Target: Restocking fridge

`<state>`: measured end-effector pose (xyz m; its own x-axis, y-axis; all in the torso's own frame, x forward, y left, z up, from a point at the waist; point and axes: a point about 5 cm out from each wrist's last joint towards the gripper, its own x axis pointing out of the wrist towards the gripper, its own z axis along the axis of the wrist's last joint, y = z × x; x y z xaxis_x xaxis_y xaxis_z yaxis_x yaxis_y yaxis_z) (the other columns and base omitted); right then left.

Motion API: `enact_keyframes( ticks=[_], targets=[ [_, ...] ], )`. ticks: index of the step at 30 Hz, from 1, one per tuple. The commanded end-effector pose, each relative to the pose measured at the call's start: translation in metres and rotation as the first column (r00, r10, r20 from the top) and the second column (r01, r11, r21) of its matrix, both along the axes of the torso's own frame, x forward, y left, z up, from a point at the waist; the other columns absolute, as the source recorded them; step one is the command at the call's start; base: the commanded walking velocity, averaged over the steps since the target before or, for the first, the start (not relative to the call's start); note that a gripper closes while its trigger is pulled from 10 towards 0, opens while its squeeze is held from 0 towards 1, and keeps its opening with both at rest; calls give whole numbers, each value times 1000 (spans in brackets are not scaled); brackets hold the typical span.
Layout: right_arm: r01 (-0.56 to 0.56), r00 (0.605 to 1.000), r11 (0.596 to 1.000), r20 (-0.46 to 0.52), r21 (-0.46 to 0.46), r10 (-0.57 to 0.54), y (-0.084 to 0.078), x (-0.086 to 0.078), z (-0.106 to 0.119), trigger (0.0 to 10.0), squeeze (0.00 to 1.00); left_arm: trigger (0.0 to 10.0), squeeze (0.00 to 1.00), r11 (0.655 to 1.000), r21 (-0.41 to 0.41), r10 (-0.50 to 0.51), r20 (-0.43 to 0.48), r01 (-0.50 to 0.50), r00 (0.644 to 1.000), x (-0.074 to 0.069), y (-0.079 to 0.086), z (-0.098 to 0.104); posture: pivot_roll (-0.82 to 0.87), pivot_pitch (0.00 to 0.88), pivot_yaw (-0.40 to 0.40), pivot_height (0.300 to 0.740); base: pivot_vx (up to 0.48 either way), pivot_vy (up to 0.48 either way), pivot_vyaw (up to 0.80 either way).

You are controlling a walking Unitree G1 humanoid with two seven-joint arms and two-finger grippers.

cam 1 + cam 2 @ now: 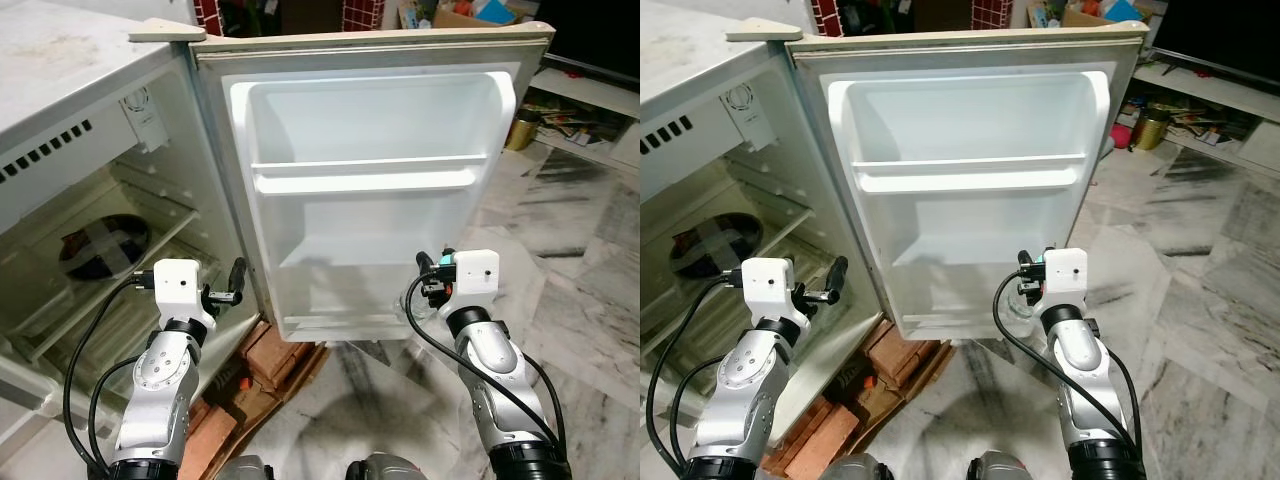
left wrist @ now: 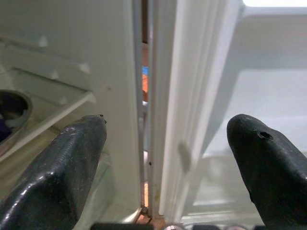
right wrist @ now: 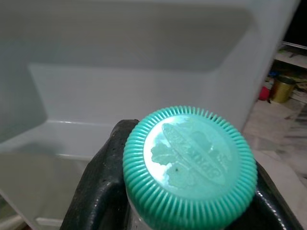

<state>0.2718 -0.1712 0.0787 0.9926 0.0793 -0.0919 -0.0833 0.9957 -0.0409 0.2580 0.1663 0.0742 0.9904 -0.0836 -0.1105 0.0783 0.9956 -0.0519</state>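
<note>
- The right gripper is clenched on a clear bottle with a ribbed green cap; in the right wrist view the two black fingers press against the neck on either side, just under the cap.
- The bottle hangs below the jaws, its clear body seen against the lowest part of the fridge door.
- Ahead of the right jaws stands the inner face of the open door: a white door shelf higher up, and a bottom door bin near the bottle's level.
- The left gripper is released, its fingers spread wide apart with nothing between them.
- Straight ahead of the left jaws runs the hinge-side gap where the fridge cabinet wall meets the door edge; one finger sits on the cabinet side, the other on the door side.
- To the cabinet side of the left jaws, inside the fridge, a dark round bowl rests on a wire shelf.
- Below the left jaws, red bricks lie under the fridge's front corner.
- Beyond the right gripper, past the door's far edge, a marble floor spreads out, with a gold tin standing on it.
</note>
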Motion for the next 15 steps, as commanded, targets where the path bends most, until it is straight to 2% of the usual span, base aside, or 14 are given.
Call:
enact_keyframes(
  ticks=[1, 6, 15],
  targets=[
    [-13, 999, 1000, 50, 8, 13, 2, 4, 10, 10000, 0, 10000, 0, 1000, 4, 15, 11, -15, 1000, 1, 3, 2, 53, 22, 1, 740, 0, 0, 0],
    [-18, 998, 1000, 53, 12, 17, 2, 4, 11, 10000, 0, 10000, 0, 1000, 11, 24, 12, -24, 1000, 1, 3, 3, 50, 26, 4, 735, 0, 0, 0],
    [-27, 998, 999, 52, 16, 27, 4, 2, 10, 10000, 0, 10000, 0, 1000, 7, 24, 12, -25, 1000, 0, 2, 2, 49, 34, 2, 670, 0, 0, 0]
  ],
)
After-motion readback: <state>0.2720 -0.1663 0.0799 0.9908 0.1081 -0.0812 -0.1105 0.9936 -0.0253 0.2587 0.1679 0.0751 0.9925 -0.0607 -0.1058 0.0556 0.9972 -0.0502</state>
